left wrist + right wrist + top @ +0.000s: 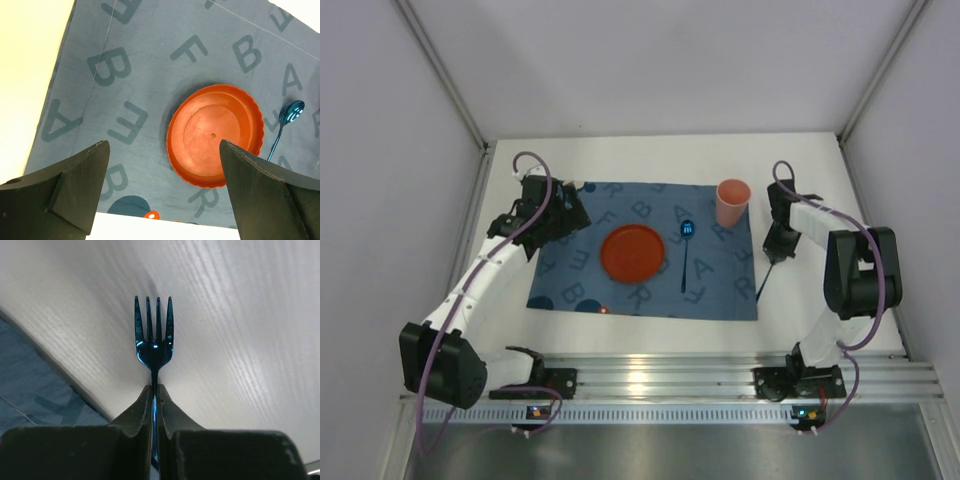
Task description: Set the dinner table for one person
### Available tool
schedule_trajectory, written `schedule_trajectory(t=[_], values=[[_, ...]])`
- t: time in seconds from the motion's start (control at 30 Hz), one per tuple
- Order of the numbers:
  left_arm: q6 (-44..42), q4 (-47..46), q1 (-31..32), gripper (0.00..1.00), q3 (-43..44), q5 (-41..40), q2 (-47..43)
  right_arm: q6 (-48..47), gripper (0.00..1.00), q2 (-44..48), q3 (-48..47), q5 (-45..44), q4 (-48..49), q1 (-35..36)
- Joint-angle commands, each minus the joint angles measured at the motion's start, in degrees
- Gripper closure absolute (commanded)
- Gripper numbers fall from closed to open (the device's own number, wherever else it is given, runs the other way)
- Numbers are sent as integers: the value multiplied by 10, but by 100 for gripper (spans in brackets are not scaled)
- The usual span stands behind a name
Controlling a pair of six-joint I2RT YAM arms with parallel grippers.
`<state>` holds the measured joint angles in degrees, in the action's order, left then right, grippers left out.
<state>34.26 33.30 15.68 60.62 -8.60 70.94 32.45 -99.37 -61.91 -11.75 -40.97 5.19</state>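
A white matte table [650,158], seen from above, fills the floor of a walled booth and lies under both arms, with a ribbed silver rail [720,375] along its near edge where the arm bases are bolted. In the right wrist view its surface shows a faint grain. On its middle lies a blue mat [720,292] printed with letters. An orange plate [631,253] sits at the mat's centre, a blue spoon [685,258] lies just to the plate's right, and a pink cup [732,203] stands upright at the far right corner: a place setting that looks partly laid. The right gripper [154,390] is clenched on the handle of a shiny blue fork [154,340], leaving the tines free, over bare table just right of the mat; whether the fork touches the surface cannot be told. It is probably meant to go beside the plate. The left gripper [164,145] hangs spread wide and empty above the mat's left part.
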Motion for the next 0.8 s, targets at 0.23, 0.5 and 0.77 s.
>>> schedule_trajectory(t=[0.23,0.5,0.77], values=[[1,6,1,4,66,-5,0,-4,100,138,-194,-99,-160,26],[-18,91,-1,1,103,-101,-40,54,100,96,-403,52,-102,237],[13,182,-7,1,73,-172,-176,110,100,-118,-480,275,151,372]])
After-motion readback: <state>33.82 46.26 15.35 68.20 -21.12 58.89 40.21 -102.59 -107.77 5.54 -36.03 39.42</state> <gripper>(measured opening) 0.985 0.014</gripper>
